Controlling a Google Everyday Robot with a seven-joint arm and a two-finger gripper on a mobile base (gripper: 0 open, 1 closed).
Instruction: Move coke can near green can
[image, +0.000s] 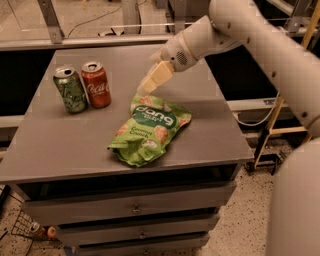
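The coke can (96, 85) stands upright near the bench's (65, 145) left edge, toward the back. It is just beside the green can (70, 90), which sits between it and that edge. The tool (151, 81) hovers over the middle of the bench, above the back end of the snack bag (149, 128). It grips nothing, and I cannot tell how far open it is. From the tool, the coke can lies well off toward the left edge, its long axis vertical. The placement looks complete, so any coming move probably only needs to lift clear.

Coke can (96, 84) just right of green can (70, 89), table (210, 125) rear-left; snack bag (147, 131) centre-front; fingers (159, 75) over bag's rear edge.
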